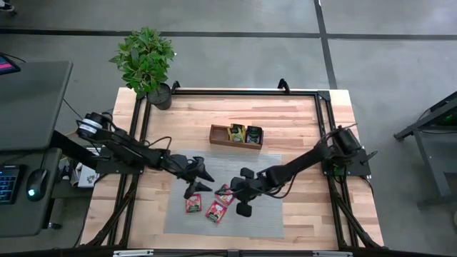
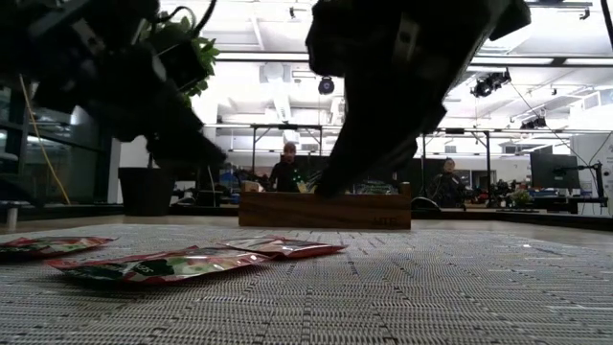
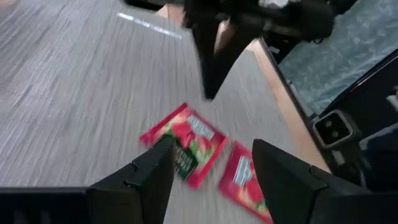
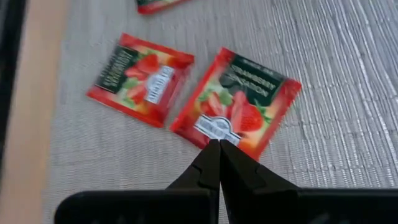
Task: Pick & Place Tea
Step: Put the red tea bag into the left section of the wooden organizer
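We see three red strawberry tea sachets (image 1: 216, 210) lying flat on the grey mat (image 1: 265, 218), clustered at about seven o'clock from the mat's centre, while the wooden tray (image 1: 235, 135) sits on the table (image 1: 300, 114) at twelve o'clock from them, well apart, with a yellow sachet (image 1: 236, 133) and a dark sachet (image 1: 253, 133) already standing in its compartments. We judge that these three red ones are what remains to be carried over. The right gripper (image 4: 219, 163) hangs just above the mat with its fingers pressed together, holding nothing, its tip at the near edge of one red sachet (image 4: 236, 102); a second sachet (image 4: 140, 78) lies just beside that one. We take the closed tip to be placed for nudging or pinning the flat packet, since a sachet lying flush on the mat offers no edge to pinch. The left gripper (image 3: 211, 171) hovers at eleven o'clock of the cluster, fingers spread wide and empty, with a sachet (image 3: 185, 144) in line between them, likely poised to take it. A potted plant (image 1: 146, 64) stands at the table's far-left corner, clear of the work.
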Motion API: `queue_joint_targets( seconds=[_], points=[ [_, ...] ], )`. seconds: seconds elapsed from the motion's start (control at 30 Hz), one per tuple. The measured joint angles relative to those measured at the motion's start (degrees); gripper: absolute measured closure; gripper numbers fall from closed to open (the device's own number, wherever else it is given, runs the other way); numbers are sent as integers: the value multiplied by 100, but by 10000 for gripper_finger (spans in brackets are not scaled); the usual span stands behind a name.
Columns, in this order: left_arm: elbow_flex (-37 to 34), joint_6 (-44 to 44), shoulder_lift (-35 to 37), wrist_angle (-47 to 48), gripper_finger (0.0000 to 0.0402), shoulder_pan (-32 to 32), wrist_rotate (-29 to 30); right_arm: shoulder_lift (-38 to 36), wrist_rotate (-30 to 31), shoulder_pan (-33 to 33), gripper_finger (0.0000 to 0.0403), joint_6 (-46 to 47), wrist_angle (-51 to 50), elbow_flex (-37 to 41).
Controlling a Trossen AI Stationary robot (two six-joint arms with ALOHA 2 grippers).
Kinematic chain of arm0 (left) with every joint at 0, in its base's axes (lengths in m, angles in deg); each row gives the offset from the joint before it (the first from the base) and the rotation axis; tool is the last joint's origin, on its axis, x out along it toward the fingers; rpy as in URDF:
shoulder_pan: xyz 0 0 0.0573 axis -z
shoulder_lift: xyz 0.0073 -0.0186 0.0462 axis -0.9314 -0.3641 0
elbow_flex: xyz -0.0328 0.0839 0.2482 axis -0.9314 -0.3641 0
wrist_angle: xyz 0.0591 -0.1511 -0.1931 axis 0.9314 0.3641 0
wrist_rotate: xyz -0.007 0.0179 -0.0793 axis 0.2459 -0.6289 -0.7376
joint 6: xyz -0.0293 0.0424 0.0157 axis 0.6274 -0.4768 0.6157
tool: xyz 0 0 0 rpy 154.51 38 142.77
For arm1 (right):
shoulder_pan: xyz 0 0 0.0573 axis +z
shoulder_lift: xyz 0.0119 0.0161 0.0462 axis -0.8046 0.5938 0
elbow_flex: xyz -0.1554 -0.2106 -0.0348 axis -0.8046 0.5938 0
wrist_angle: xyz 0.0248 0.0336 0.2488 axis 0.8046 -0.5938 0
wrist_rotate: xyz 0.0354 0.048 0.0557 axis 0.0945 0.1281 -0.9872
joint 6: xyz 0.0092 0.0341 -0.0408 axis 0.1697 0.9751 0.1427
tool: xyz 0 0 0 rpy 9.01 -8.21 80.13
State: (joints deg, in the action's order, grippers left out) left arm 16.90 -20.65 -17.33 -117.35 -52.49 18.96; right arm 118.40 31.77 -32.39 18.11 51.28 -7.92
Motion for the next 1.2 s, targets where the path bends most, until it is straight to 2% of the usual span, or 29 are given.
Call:
queue_joint_targets(
  seconds=[0.3, 0.57, 0.87, 1.2],
  points=[
    [654, 565, -437, 871, 191, -2, 102, 68, 151, -3, 403, -100, -75, 38],
    [941, 906, -799, 933, 191, 0, 137, 288, 111, -1, 403, -295, 58, 42],
    [987, 1456, -950, 1327, 191, 0, 405, 573, -21, -2, 403, -125, 67, 16],
    [987, 2241, -949, 1350, 191, -2, 265, 624, 71, -28, 403, -306, 145, 25]
  ],
)
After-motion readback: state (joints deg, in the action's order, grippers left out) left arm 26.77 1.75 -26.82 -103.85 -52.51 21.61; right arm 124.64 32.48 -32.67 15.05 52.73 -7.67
